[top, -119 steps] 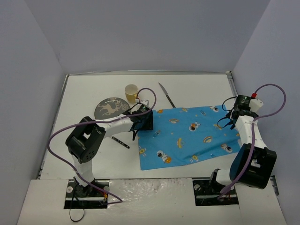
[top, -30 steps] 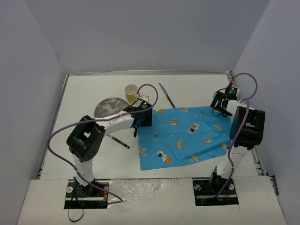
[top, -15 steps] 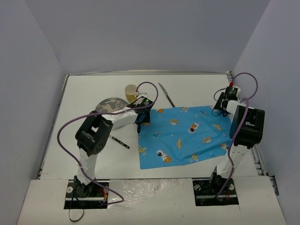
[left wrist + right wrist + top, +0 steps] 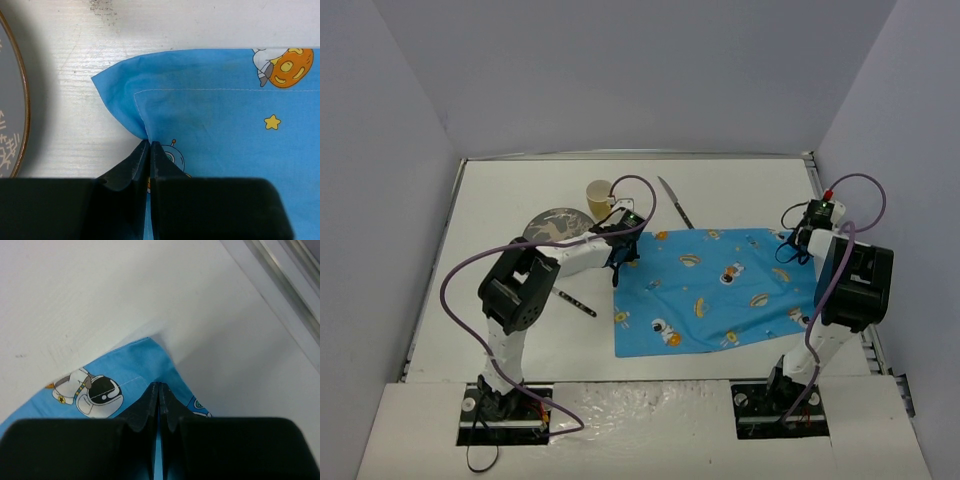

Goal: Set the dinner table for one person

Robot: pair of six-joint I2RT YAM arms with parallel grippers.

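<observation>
The white dinner table [image 4: 500, 190] carries a blue cartoon-print placemat [image 4: 720, 285], spread right of centre. My left gripper [image 4: 617, 262] is at the placemat's far left corner. In the left wrist view the left gripper [image 4: 149, 143] is shut on the puckered edge of the placemat [image 4: 225, 115]. My right gripper [image 4: 790, 246] is at the far right corner. In the right wrist view the right gripper [image 4: 158, 386] is shut on that corner of the placemat [image 4: 115, 375], with cloth showing between the fingers.
A dark plate with a deer design [image 4: 555, 225] lies left of the left gripper, its rim [image 4: 20, 100] showing in the left wrist view. A yellow cup [image 4: 601, 197] stands behind it. A knife [image 4: 675, 202] lies at the back. A dark utensil [image 4: 575, 303] lies near the left arm. The table's metal rim [image 4: 280, 270] runs close to the right gripper.
Both grippers have closed on the placemat's far corners. The left arm's elbow has moved right, the right wrist has shifted slightly, and the placemat's left edge has moved a little.
</observation>
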